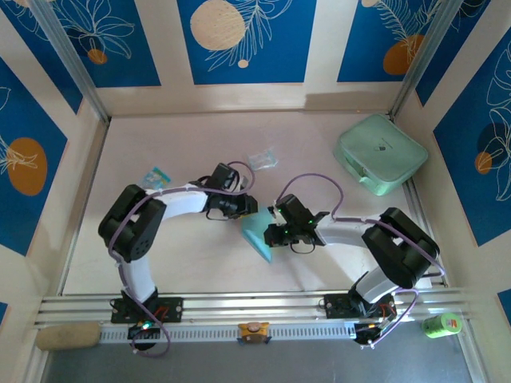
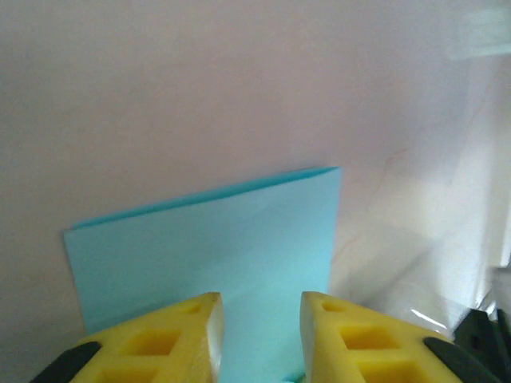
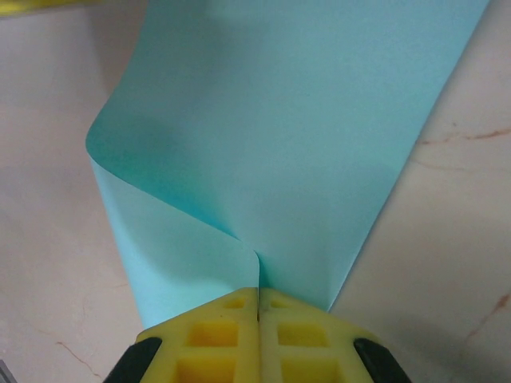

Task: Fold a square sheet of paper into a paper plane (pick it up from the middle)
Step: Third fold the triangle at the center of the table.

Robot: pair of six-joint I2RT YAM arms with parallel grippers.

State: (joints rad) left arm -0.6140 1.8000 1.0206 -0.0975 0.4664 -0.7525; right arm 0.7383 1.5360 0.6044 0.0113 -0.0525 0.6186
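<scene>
my right gripper [image 3: 258,297] pinched the thin light-blue square sheet of paper [image 3: 279,136] | my left gripper [image 2: 262,307] stood parted, holding nothing | risk: one-point hold could skew the crease

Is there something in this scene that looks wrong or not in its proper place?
The square sheet of paper is not flat: it curls over itself from the pinch of the right gripper, whose jaws are shut on it. A crumpled wrapper lies loose on the table.

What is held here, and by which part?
The right gripper pinches the square sheet of paper at its near, curled edge. The left gripper stands open at the sheet, gripping nothing.
</scene>
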